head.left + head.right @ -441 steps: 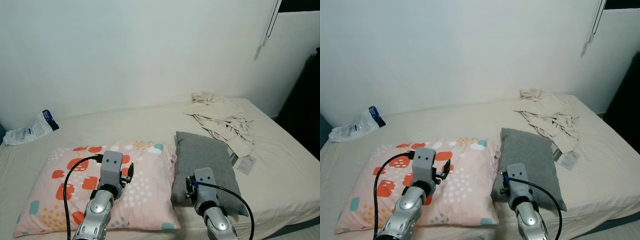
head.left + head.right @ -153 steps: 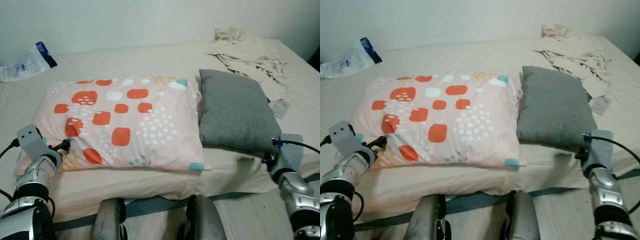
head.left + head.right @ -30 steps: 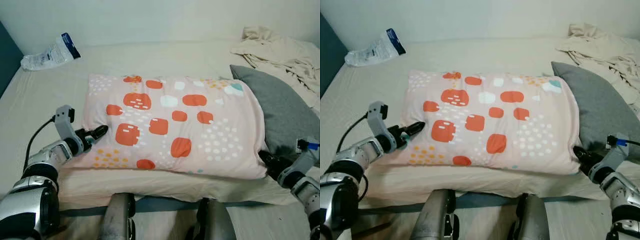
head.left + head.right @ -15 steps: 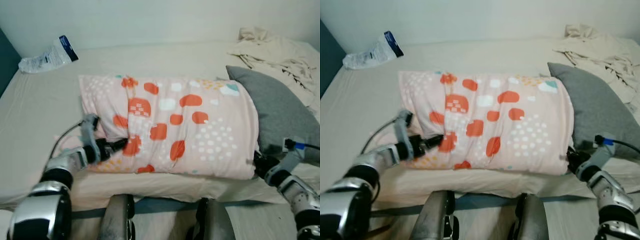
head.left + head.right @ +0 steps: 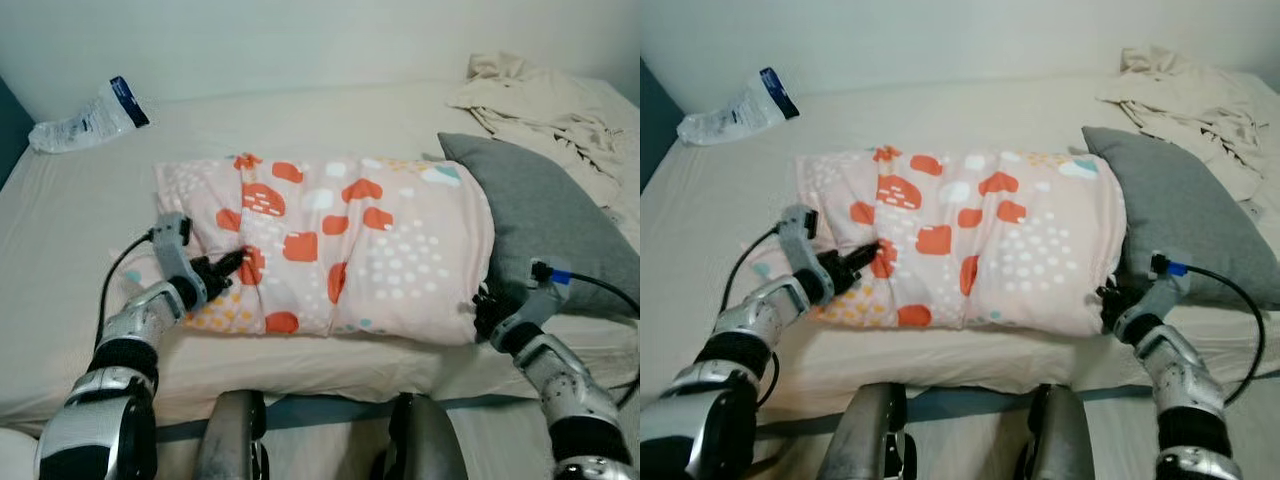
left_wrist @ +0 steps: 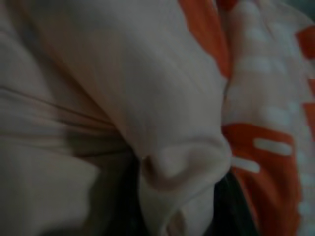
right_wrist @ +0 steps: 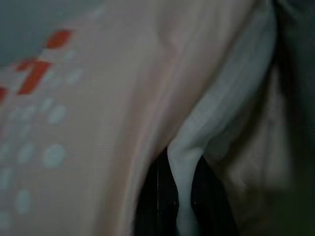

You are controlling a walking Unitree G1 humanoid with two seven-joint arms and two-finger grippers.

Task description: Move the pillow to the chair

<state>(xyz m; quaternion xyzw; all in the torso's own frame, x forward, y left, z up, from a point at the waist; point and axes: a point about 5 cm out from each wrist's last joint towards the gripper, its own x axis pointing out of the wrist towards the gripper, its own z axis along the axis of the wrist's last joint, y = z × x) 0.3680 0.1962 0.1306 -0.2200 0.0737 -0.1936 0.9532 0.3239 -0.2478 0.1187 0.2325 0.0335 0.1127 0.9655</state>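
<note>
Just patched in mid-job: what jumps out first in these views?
The pink pillow with orange spots lies mid-bed, bunched in from both ends. The left gripper pinches its left end, and the right gripper grips its right corner, beside the grey pillow. Behind lie crumpled sheets at the far right and a plastic bag at the far left.

Bed [image 5: 60,300] with beige sheet, against a pale wall [image 5: 300,40]. Grey pillow [image 5: 530,230] lies on the right half of the bed. Crumpled beige cloth [image 5: 530,100] heaped at far right corner, just behind the grey pillow. Clear plastic bag with blue end [image 5: 85,120] at far left, well apart.
</note>
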